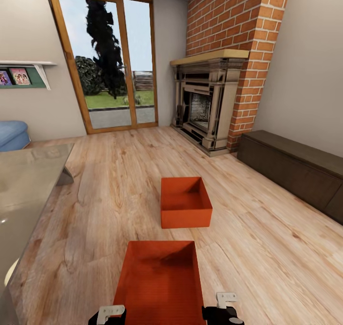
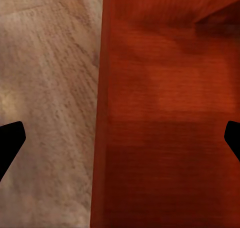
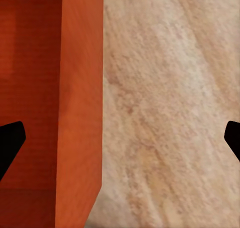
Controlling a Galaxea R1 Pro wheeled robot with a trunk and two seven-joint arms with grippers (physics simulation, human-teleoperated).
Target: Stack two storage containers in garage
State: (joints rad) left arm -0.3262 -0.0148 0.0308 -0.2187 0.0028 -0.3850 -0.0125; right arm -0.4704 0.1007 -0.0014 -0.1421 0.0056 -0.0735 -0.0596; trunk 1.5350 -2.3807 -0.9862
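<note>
two orange-red storage containers sit on the light wood-plank floor [image 1: 105, 192] of the living room. the near container [image 1: 159, 277] lies directly below the head camera, between the two arms; the far container [image 1: 186, 202] rests a little beyond it, apart from it, toward the brick fireplace [image 1: 209, 106]. the left gripper [image 2: 120, 138] hangs over the near container's left wall with its fingers spread wide, one tip over the wood and one over the bin's inside. the right gripper [image 3: 120, 138] straddles the right wall the same way, fingers wide, holding nothing. a glass-topped table [image 1: 28, 187] stands at the left.
</note>
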